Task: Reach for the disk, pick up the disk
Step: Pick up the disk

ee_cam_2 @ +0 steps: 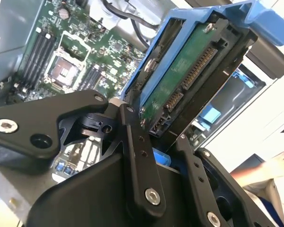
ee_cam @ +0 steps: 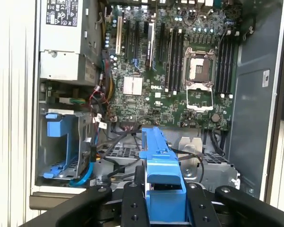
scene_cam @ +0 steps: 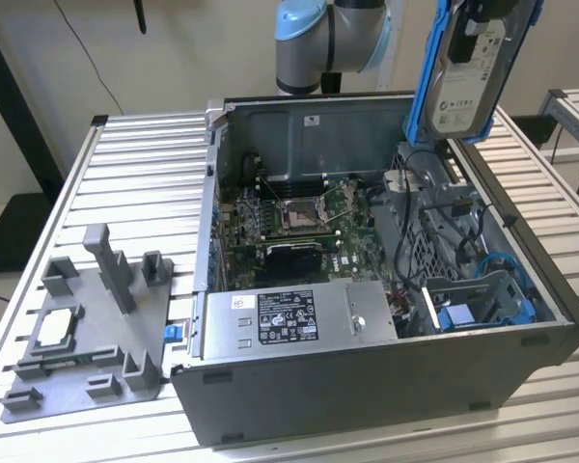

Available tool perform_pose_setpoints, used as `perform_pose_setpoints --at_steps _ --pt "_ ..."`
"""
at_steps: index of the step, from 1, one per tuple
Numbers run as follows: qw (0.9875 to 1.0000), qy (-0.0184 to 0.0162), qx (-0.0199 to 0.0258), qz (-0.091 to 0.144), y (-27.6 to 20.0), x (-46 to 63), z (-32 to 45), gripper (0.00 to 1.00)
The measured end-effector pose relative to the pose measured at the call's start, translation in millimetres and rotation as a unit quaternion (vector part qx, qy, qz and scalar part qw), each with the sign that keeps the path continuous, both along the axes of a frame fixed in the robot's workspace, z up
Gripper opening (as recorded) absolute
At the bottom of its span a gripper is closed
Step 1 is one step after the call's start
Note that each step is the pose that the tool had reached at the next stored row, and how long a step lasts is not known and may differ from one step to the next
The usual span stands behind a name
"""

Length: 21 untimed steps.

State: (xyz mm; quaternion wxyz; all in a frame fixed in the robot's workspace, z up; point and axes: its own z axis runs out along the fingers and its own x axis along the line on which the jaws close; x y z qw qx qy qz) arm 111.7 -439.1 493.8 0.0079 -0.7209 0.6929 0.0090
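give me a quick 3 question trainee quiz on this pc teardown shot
1. True or false: the disk is lying inside the computer case.
2. What clamps the disk: A the gripper, B a person's hand, C nothing?
3. What colour is the bracket framing the disk?

Key: 1 false, it is lifted above the case. 2 A, fingers shut on its blue bracket. 3 blue.

The disk hangs in open air above the open computer case, clear of its walls. Below, tangled black cables and the drive cage (with a blue bracket) crowd that corner; the motherboard lies unobstructed.
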Motion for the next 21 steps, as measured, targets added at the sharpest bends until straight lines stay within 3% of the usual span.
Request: perform_pose_setpoints --at_steps 12,21 --pt "1.0000 0.0014 0.0000 0.000 -32.3 0.2 0.0 0.00" --pt "1.0000 0.0014 -0.0001 0.000 -63.5 0.2 -0.4 0.00"
